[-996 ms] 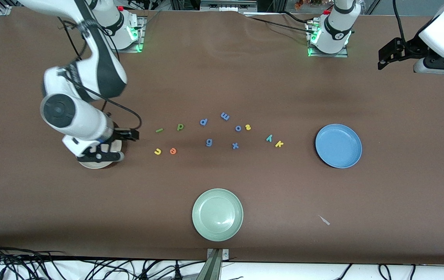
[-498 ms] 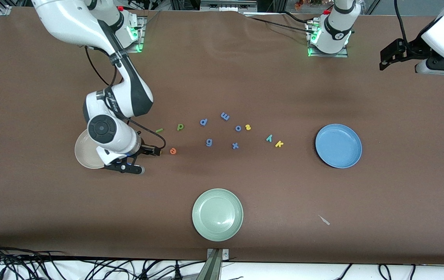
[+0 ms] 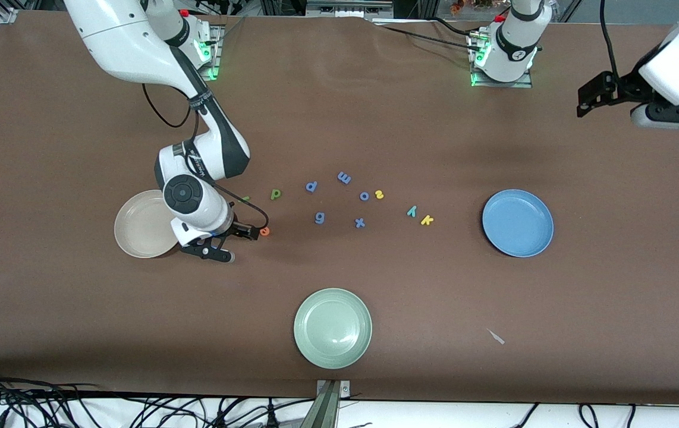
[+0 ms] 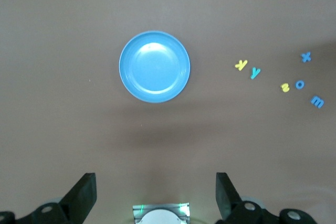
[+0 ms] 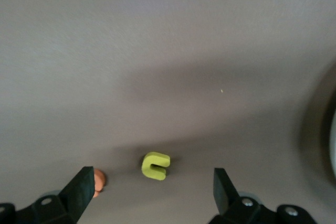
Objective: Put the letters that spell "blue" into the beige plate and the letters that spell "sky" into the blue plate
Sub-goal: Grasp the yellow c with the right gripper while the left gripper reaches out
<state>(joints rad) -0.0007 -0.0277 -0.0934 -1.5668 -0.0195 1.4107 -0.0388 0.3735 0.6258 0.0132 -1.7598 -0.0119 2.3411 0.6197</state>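
A: Right wrist view: right gripper (image 5: 149, 195) spread wide, holding nothing, over the small yellow foam u (image 5: 156, 166), beside the round beige plate (image 3: 137, 229).
B: Left gripper (image 4: 156, 195)?
A: Wide open too, empty, waiting high up, off to the side of the blue plate (image 4: 154, 66).

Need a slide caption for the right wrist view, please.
Right gripper, jaws open, poised above the yellow u, with the orange e beside one finger.

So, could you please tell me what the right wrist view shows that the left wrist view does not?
Only the right wrist view shows the yellow u and the orange e, below the open right gripper.

Only the left wrist view shows the blue plate, the yellow k, teal y and yellow s.

Both show the brown table.
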